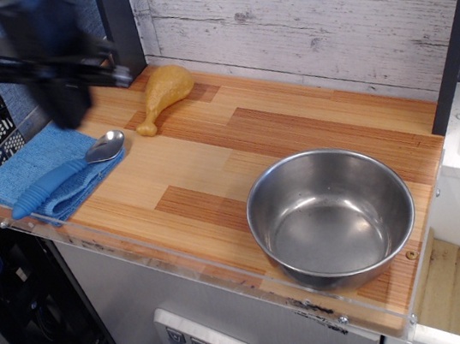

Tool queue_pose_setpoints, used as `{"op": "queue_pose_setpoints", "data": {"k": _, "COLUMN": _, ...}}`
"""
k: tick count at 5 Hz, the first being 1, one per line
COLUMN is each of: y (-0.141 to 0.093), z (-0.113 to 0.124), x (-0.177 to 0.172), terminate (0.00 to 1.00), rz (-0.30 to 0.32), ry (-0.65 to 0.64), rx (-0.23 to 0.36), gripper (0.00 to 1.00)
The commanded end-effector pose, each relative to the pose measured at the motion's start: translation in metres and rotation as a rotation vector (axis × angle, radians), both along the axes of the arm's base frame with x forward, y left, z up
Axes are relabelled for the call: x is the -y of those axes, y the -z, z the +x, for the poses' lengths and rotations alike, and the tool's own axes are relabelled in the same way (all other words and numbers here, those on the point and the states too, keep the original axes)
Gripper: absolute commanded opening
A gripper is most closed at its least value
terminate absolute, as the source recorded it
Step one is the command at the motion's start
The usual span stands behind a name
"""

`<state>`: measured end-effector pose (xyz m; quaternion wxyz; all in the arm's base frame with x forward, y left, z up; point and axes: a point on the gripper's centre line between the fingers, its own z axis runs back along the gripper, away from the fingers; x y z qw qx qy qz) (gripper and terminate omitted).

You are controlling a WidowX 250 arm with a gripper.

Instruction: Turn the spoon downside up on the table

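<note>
The spoon [62,177] has a ribbed blue handle and a shiny silver head. It lies on the blue folded cloth [44,171] at the left end of the wooden table [213,174], head toward the back right. My gripper [68,116] is a dark, motion-blurred shape at the upper left, above the cloth's back edge and apart from the spoon. The blur hides how its jaws stand.
A yellow toy chicken drumstick [163,94] lies at the back left. A steel bowl [330,216] stands at the front right. A clear acrylic rim [166,264] edges the table. A dark post [119,28] stands at the back left.
</note>
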<state>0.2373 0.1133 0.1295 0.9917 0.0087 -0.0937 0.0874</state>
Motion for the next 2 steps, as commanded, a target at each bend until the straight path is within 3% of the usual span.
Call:
{"op": "queue_pose_setpoints", "data": {"k": 1, "y": -0.0116, "z": -0.0092, "x": -0.0070, "terminate": 0.00, "rz": -0.024, "ry": 0.055, "rx": 0.030, "gripper": 1.00}}
{"op": "queue_pose_setpoints", "data": {"k": 2, "y": -0.0116, "z": -0.0092, "x": -0.0070, "terminate": 1.00, "rz": -0.024, "ry": 0.055, "rx": 0.030, "gripper": 1.00}}
